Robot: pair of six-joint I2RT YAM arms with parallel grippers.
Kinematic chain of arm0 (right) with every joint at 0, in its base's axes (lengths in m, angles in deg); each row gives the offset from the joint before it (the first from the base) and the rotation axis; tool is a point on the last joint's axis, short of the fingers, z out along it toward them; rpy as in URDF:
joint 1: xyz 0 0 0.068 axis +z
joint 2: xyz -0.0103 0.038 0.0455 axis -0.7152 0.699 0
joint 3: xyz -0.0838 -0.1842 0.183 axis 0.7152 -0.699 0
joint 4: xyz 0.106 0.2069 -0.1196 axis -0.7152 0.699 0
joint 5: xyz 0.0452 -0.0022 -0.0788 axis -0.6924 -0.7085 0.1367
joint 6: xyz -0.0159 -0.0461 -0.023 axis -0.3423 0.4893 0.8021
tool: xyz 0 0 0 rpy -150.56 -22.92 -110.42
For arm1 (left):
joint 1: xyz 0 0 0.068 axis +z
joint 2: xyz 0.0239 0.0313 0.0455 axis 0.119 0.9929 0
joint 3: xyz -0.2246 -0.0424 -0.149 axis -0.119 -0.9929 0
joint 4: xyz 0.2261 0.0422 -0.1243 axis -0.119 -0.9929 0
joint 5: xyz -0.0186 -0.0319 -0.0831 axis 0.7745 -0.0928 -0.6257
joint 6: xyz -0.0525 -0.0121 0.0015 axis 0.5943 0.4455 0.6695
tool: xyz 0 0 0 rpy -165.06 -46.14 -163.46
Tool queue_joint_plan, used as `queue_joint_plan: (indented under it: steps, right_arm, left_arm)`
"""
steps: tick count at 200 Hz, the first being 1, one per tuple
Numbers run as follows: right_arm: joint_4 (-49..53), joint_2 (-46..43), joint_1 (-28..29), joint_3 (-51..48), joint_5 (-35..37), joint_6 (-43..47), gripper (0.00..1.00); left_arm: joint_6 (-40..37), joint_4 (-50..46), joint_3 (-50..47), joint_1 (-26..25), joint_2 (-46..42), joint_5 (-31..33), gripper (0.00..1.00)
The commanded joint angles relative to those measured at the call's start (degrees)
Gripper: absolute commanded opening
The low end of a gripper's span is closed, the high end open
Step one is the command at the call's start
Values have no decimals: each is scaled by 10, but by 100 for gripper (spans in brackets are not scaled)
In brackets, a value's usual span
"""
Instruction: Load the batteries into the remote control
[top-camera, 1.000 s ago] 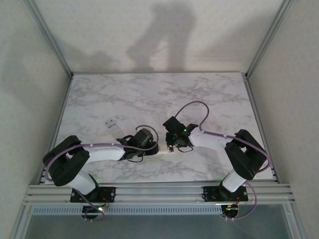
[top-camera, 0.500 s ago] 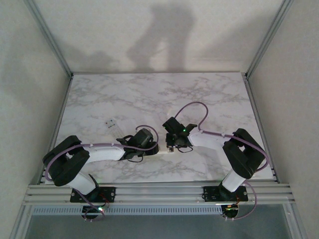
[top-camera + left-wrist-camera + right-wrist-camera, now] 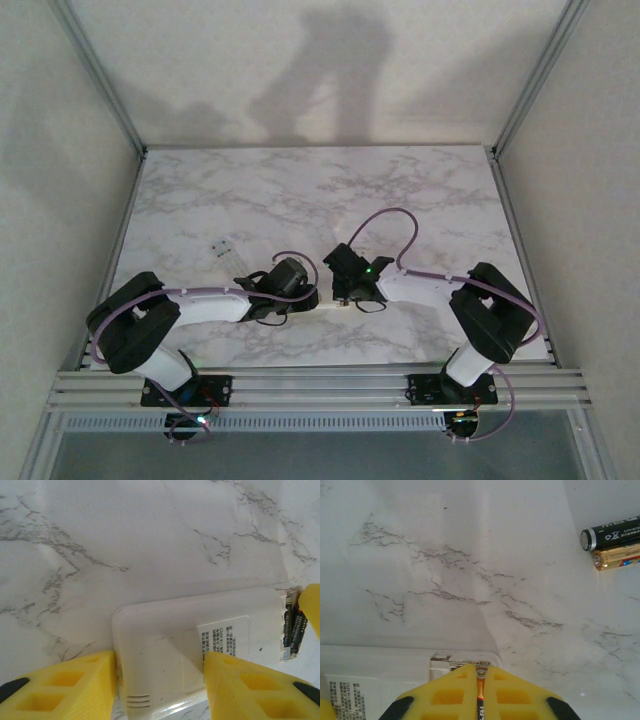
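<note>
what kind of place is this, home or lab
Most likely a lab test cell, not a home: a marble-print table boxed in by plain pale panels, an aluminium frame, and a left arm and right arm bolted to its near rail.

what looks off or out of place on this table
Nothing spilled or damaged. The remote control lies face down, its battery bay open at one end. Two loose batteries on the table are mismatched: one black, one gold.
</note>
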Motion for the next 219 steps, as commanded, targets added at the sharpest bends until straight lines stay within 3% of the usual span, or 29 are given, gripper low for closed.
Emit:
queue_joint_plan:
  steps: [1, 38, 61, 123, 151, 181, 219]
  right_arm:
    - [85, 13, 25, -18, 17, -11, 6]
    - [122, 35, 50, -3, 39, -16, 4]
    - [109, 51, 56, -14, -1, -30, 0]
    - [111, 97, 55, 2, -63, -45, 0]
    - [67, 91, 55, -21, -102, -61, 0]
    - [109, 59, 54, 12, -72, -52, 0]
    - [129, 11, 41, 31, -48, -47, 8]
  left_arm:
    - [-2, 42, 11, -16, 36, -38, 48]
    - [-2, 38, 12, -18, 33, -37, 48]
    - [-2, 38, 11, -18, 30, -35, 48]
    - [-1, 38, 10, -22, 30, -34, 48]
    - [2, 43, 0, -22, 23, -31, 48]
    - [4, 46, -3, -22, 26, -33, 48]
    - [3, 46, -6, -22, 21, -30, 48]
